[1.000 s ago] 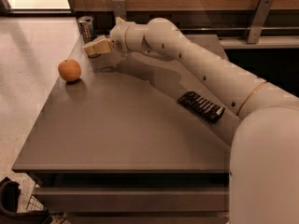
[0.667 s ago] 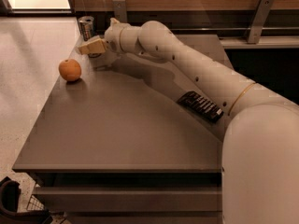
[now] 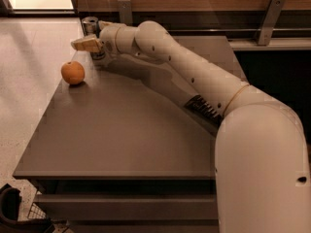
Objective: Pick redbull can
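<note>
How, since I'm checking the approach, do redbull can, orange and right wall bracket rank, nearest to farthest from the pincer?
Pincer at the far-left corner of the table:
1. redbull can, right at it.
2. orange, by the left edge.
3. right wall bracket, far back right.

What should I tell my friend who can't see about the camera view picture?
A white robot arm stretches across a gray table, with its gripper right at the redbull can standing at the table's far left corner. An orange sits apart from the can, a little nearer the camera and by the left edge.
</note>
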Controlling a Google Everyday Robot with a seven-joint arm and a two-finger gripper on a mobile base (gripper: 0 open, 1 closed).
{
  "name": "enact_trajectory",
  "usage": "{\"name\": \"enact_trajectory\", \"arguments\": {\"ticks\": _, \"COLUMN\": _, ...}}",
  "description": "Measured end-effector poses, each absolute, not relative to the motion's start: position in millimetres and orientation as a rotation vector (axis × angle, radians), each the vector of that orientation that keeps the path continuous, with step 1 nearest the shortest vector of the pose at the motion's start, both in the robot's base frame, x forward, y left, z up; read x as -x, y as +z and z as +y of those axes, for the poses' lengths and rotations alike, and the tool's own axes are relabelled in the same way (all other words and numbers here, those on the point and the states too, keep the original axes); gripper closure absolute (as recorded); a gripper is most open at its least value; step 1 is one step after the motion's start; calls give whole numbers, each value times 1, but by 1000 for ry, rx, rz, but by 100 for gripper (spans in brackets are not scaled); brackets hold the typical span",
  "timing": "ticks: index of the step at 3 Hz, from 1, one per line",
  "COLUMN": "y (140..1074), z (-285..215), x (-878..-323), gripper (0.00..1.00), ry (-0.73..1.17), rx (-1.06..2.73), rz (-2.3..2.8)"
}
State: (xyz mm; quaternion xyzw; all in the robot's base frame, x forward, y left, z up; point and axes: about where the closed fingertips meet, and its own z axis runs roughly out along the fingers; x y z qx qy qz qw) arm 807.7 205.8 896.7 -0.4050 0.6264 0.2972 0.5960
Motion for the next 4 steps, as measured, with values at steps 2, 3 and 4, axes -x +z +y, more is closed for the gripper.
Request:
{"name": "enact_trajectory", "arguments": {"ticks": 2, "y": 895, "z": 211, "x": -806, "gripper": 72, "ry": 697, "rx": 946, "rz": 1454}}
{"name": "enact_trajectory", "arguments": {"ticks": 3, "y": 894, "z": 216, "x": -804, "gripper": 100, "ry": 703, "rx": 950, "rz": 1452}}
{"name": "enact_trajectory", "arguments": {"ticks": 4, "y": 897, "z": 217, "x": -804, "gripper": 100, "ry": 710, "rx": 951, "rz": 1452}}
